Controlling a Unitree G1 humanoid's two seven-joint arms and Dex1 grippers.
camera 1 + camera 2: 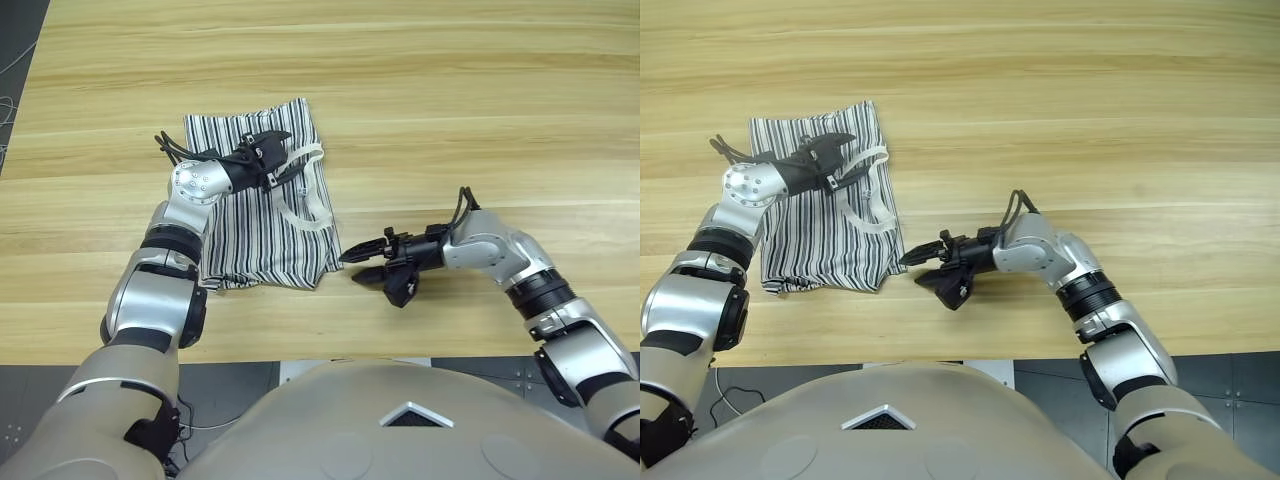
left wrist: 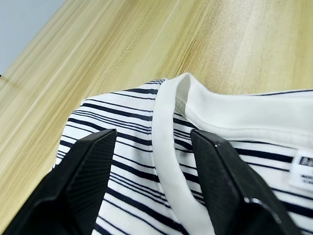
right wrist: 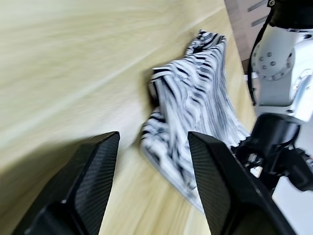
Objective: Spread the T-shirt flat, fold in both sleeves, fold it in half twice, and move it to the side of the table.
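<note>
The black-and-white striped T-shirt [image 1: 262,232] lies folded into a rough rectangle on the left-middle of the wooden table [image 1: 480,100]. Its white collar [image 2: 166,161] faces up near the shirt's right edge. My left gripper [image 1: 278,155] is part open over the shirt's far part, its fingers [image 2: 83,186] on either side of the collar. My right gripper [image 1: 365,275] is low over the bare table, just right of the shirt's near right corner. It stands part open and empty, pointing at the T-shirt [image 3: 195,93].
Bare wood stretches right of and behind the shirt. The table's front edge [image 1: 300,355] runs close to the shirt's near hem. Dark floor [image 1: 15,60] lies past the table's left edge.
</note>
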